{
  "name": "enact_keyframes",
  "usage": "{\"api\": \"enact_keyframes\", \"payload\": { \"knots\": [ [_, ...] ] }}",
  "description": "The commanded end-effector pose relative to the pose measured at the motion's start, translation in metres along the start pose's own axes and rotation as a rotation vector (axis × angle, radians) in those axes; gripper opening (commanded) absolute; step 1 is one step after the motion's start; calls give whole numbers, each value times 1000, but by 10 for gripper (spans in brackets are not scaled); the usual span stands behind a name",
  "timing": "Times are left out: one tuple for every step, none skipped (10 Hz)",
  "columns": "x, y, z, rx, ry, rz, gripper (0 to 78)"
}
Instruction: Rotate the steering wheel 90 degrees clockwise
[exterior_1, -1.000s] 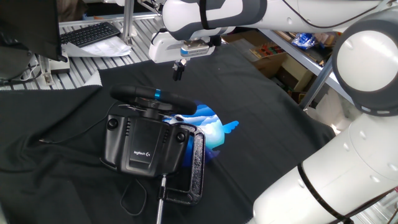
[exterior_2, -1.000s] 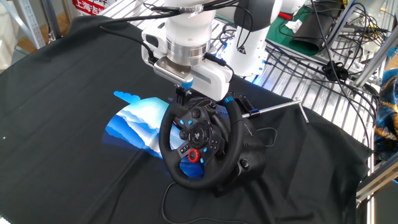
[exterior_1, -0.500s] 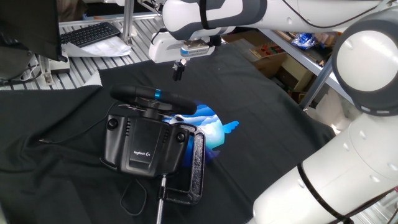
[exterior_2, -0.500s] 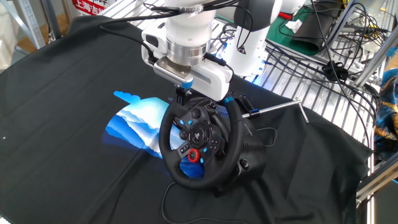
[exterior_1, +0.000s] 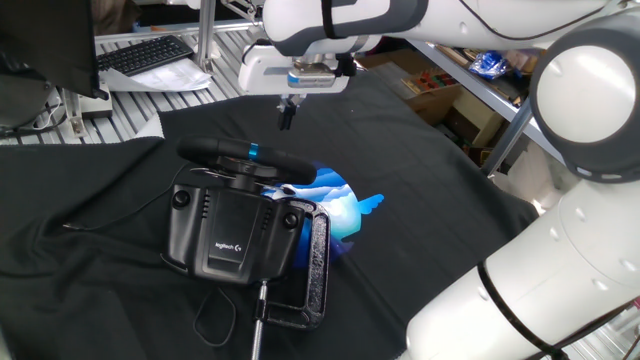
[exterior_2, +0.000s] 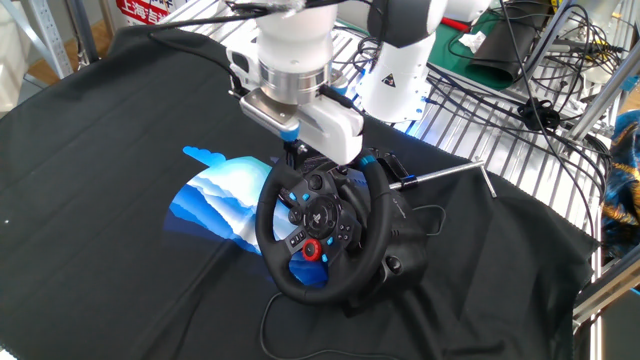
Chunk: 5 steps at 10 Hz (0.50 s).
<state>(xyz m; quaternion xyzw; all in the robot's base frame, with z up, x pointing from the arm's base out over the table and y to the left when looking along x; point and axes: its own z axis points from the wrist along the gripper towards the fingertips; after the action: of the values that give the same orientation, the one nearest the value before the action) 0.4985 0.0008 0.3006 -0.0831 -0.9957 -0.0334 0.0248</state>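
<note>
The steering wheel (exterior_1: 232, 153) shows edge-on in one fixed view, a black rim with a light-blue stripe on top, standing above its black Logitech base (exterior_1: 228, 228). In the other fixed view the wheel (exterior_2: 264, 222) faces the camera, with buttons and a red knob on its hub. My gripper (exterior_1: 287, 114) hangs a little above and behind the top of the rim, apart from it. Its fingers look pressed together and hold nothing. It also shows in the other fixed view (exterior_2: 297, 153), just above the rim's top.
A metal C-clamp (exterior_1: 316, 268) is attached to the base and rests on the table, which is covered by black cloth. A blue and white patch (exterior_2: 225, 195) lies beside the wheel. A keyboard (exterior_1: 145, 52) and metal racks stand behind. Cables (exterior_2: 530, 50) lie on the wire shelf.
My gripper has turned slightly, but its fingers have stayed in place above the rim. The wheel has not turned.
</note>
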Motion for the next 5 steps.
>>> {"api": "enact_keyframes", "payload": {
  "knots": [
    [6,2,-10,-54,62,1,0],
    [10,3,-13,-66,78,4,0],
    [12,4,-14,-72,99,1,0],
    [13,5,-14,-80,106,0,0],
    [16,9,-14,-83,132,9,0]
  ]
}}
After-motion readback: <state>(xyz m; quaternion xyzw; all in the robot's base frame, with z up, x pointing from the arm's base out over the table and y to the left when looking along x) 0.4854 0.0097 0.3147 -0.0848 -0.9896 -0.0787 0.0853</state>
